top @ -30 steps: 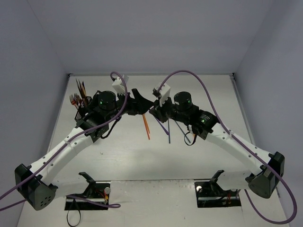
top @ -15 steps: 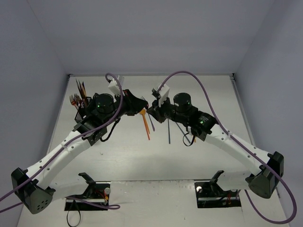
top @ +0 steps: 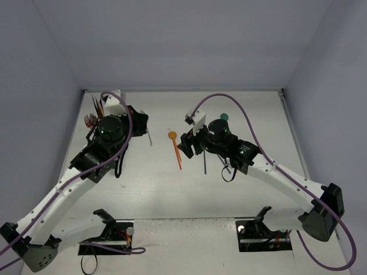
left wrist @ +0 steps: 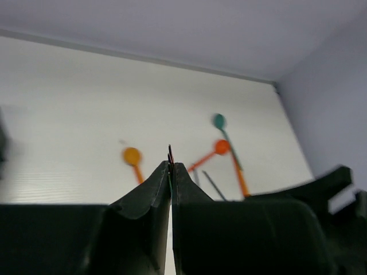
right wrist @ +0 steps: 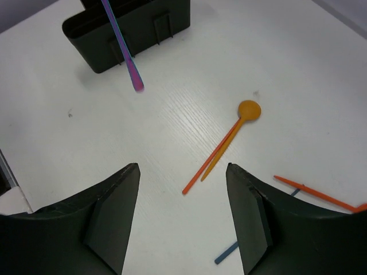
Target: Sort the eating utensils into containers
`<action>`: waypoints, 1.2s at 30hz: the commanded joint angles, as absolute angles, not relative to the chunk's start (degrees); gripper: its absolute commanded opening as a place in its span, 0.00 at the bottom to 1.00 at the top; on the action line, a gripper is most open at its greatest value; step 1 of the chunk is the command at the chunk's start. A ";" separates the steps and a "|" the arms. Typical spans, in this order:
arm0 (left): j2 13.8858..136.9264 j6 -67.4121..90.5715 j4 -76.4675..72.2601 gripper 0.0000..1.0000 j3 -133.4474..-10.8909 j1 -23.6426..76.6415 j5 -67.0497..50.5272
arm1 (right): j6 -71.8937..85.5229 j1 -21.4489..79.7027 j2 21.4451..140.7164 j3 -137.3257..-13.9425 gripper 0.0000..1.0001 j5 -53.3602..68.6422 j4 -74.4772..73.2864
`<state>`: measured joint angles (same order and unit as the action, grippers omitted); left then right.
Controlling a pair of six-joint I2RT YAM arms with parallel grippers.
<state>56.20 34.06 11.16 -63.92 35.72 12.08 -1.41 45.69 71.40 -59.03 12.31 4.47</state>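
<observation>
My left gripper [top: 142, 121] is shut on a slim purple utensil [top: 149, 137], which hangs just right of the black mesh caddy [top: 95, 133]. From the left wrist, only the utensil's thin edge [left wrist: 170, 153] shows between the closed fingertips. The right wrist view has that purple utensil [right wrist: 121, 43] dangling in front of the caddy [right wrist: 166, 14]. My right gripper [top: 187, 146] stands open and empty above the table, its fingers either side of an orange spoon [right wrist: 249, 109] and an orange stick [right wrist: 209, 165]. A teal spoon [top: 224, 117] lies farther back.
Several forks and other utensils stand upright in the caddy at the far left. A blue-purple utensil [top: 205, 160] and more orange pieces [right wrist: 312, 194] lie under the right arm. White walls close off the back and both sides of the table.
The left gripper shut on the purple utensil that the right gripper held, the right gripper opened and let go, and the left arm carried the utensil left toward the caddy.
</observation>
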 commanded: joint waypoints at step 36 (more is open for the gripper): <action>65.25 29.38 6.68 0.00 -71.60 -3.69 12.04 | 1.96 42.92 61.90 -48.66 0.60 6.06 7.82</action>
